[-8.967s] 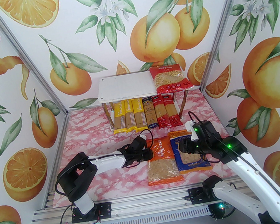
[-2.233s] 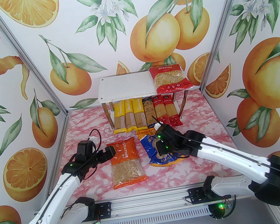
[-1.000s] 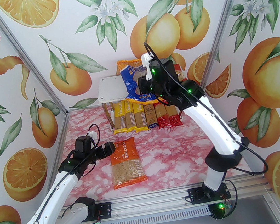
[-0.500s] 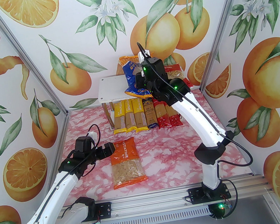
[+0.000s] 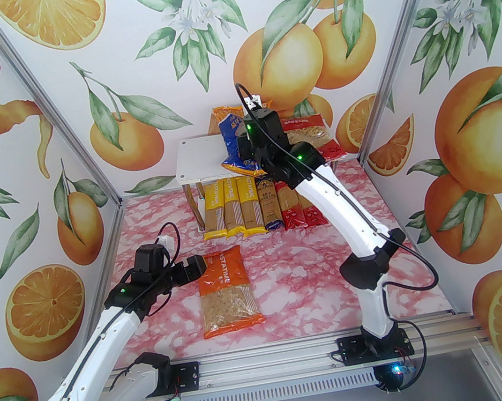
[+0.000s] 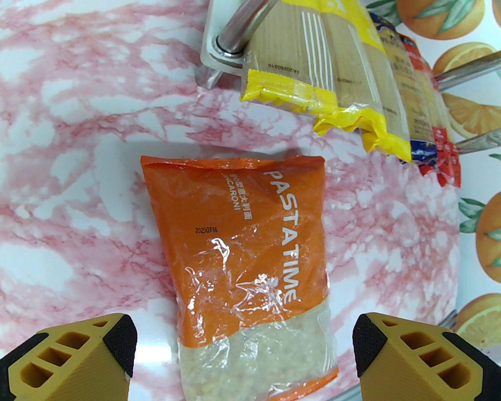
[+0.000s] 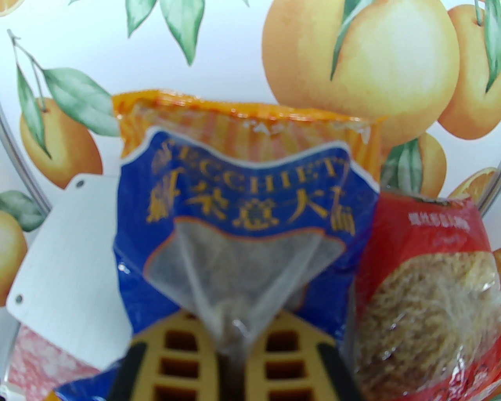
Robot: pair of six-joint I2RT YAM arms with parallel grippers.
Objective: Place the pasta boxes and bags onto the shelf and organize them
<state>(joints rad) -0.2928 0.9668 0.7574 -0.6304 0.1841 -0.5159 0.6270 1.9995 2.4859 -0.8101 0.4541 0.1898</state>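
Observation:
My right gripper point(image 5: 242, 151) point(image 7: 233, 325) is shut on a pinched fold of the blue pasta bag point(image 5: 232, 143) point(image 7: 242, 219). It holds the bag upright over the middle of the shelf's top board point(image 5: 201, 160) point(image 7: 66, 250), right beside the red bag point(image 5: 311, 137) point(image 7: 426, 282) lying there. Whether the blue bag touches the board I cannot tell. Several long spaghetti packs point(image 5: 256, 203) point(image 6: 336, 78) lie side by side on the lower tier. The orange bag point(image 5: 225, 289) point(image 6: 242, 250) lies flat on the table. My left gripper point(image 5: 198, 267) point(image 6: 242, 336) hangs open at its upper left corner.
A chrome shelf leg point(image 6: 235, 31) stands just beyond the orange bag's far end. The left half of the top board is bare. Printed walls close in the table on three sides, and the shelf stands against the back wall.
The right arm has carried the blue bag a little lower and leftward, settling it closer to the top board beside the red bag. The left arm has not moved.

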